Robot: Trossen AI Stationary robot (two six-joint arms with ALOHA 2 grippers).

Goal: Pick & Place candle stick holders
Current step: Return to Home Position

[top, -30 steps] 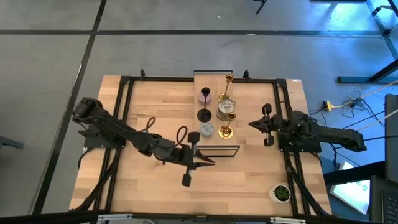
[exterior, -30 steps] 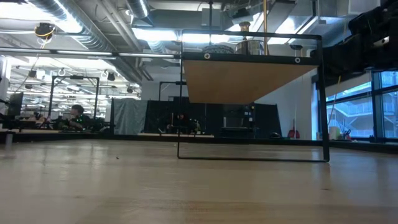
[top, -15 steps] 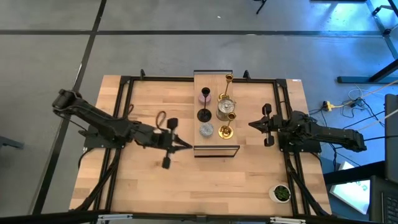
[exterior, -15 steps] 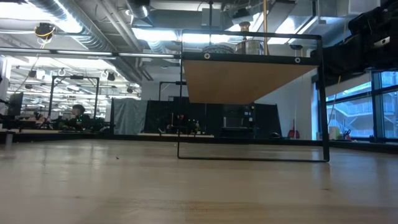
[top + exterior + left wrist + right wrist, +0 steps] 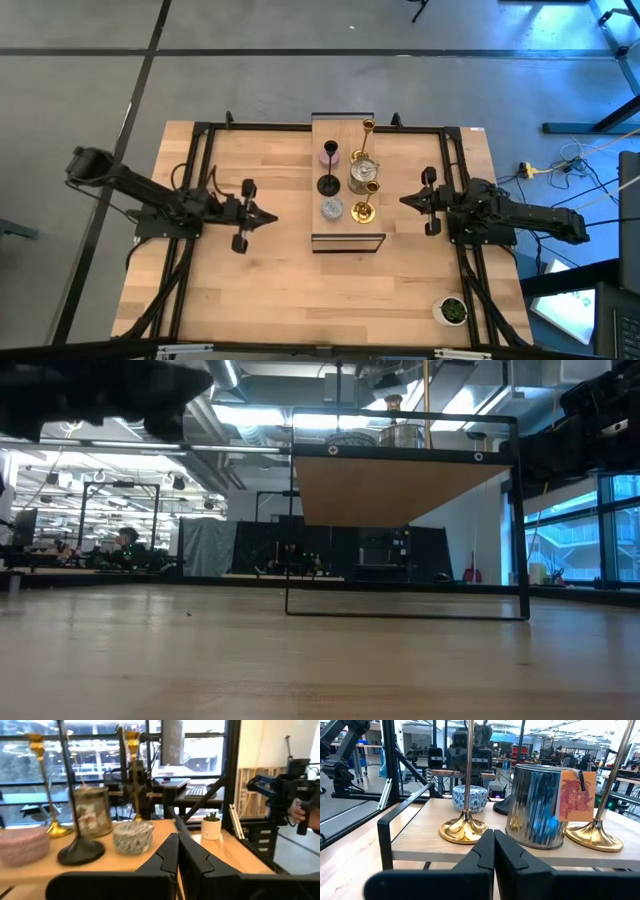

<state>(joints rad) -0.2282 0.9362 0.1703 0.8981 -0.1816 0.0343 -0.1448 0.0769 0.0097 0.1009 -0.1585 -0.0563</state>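
Wood table [image 5: 300,290], shelf [image 5: 335,128] mid-table. Entry: gold stemmed holder [image 5: 464,829], rigid, slick, likely top-heavy; best gripped low on stem. My left pincer [image 5: 268,215] and right pincer [image 5: 405,202]: closed, empty.

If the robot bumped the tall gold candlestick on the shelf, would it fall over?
Probably. The tall gold candlestick has a long thin stem on a small round base, so it likely tips easily. It looks like shiny metal, so it's probably stiff and maybe slippery to grip.
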